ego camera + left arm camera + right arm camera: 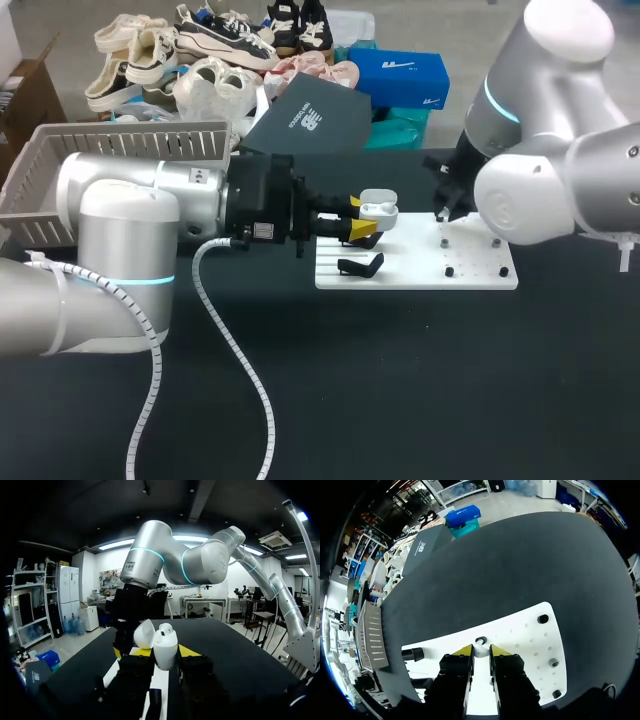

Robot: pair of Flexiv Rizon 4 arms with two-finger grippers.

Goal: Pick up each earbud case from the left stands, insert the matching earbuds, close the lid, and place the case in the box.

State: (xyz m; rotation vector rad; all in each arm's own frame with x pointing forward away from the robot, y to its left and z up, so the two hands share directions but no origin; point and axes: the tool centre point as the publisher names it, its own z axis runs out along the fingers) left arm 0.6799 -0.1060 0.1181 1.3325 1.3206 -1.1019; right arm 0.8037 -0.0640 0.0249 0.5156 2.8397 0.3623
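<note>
A robotics lab: 2 silver robot arms, left arm (120, 215) and right arm (560, 180), at a black table (400, 380) bearing a white stand plate (470, 278), grey basket (110, 150) at its far left corner.

The white earbud case (378, 210), lid open, stands upright between the left gripper's (362, 218) yellow tips, touching both, above the white board (420, 277). A small white earbud (481, 650) is held between the right gripper's yellow tips, above that board.
</note>
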